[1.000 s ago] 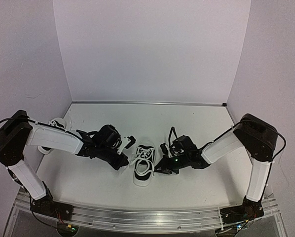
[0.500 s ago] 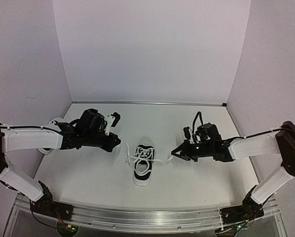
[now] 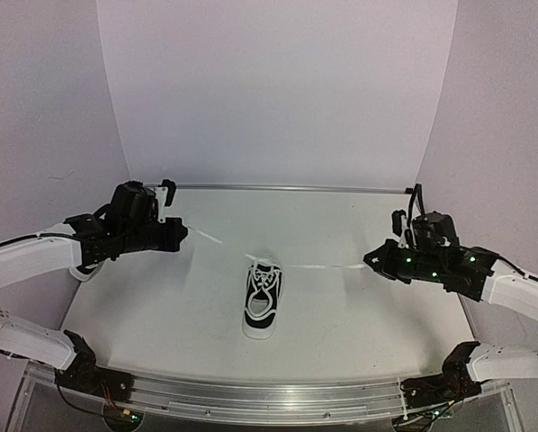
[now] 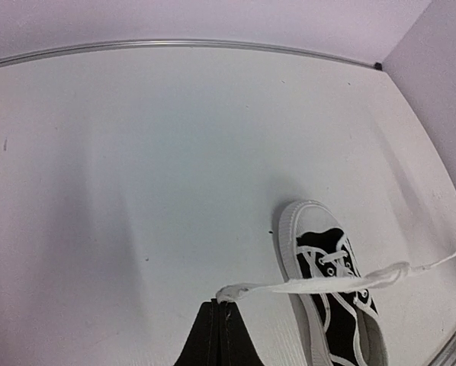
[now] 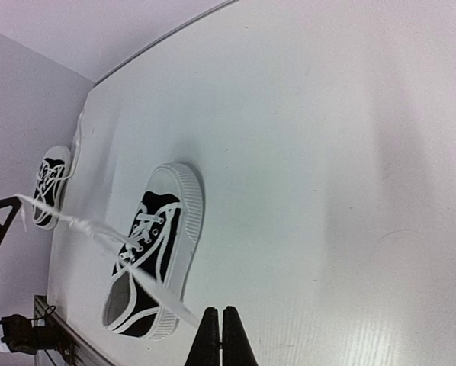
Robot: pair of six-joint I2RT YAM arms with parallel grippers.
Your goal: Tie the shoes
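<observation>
- The shoes: the middle shoe (image 3: 262, 301) lies mid-desk (image 3: 359, 333), toe toward the back wall. The second shoe (image 5: 51, 187) sits at the desk's left edge, mostly hidden behind my left arm in the top view.
- A second ago both tools sat just beside the middle shoe; now they are swung out, well apart from it.
- The lace (image 3: 323, 266), bunched over the shoe then, now runs taut to both sides.
- Left tool (image 3: 181, 232) is clenched on one lace end.
- Right tool (image 3: 370, 261) is clenched on the other lace end.
</observation>
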